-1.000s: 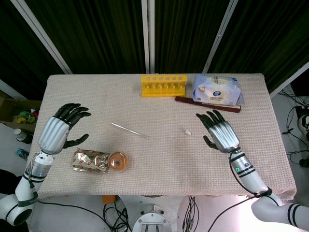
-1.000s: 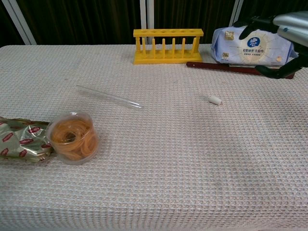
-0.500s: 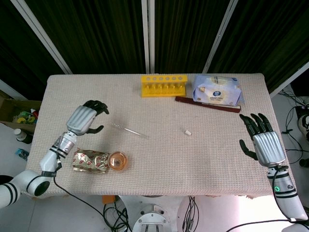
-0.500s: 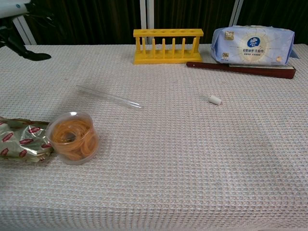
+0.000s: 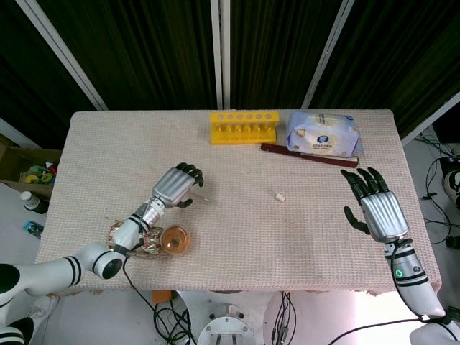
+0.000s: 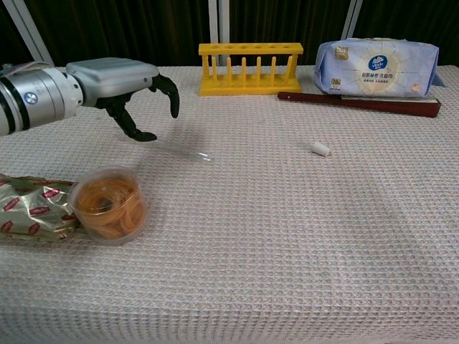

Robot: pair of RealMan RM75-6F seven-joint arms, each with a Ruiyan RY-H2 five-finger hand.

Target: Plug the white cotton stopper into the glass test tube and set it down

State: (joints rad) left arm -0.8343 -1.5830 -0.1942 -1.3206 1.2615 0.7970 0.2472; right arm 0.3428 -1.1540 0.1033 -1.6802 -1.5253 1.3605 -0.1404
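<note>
Since half a second ago the left robot hand (image 5: 176, 187) has swung in over the glass test tube (image 5: 202, 197), fingers curled, empty. Right robot hand (image 5: 375, 208) spread apart. Chest view: white cotton stopper (image 6: 320, 149) lies alone on the bench (image 6: 287, 244), well apart from the tube.

Bright, even overhead light fills both views, leaving only soft, faint shadows on the worktop (image 5: 237, 230). Both pictures are sharp. The backdrop behind stays very dark.

Waffle-cloth table (image 5: 237, 237); rack (image 5: 244, 127); stopper (image 5: 282, 195)
</note>
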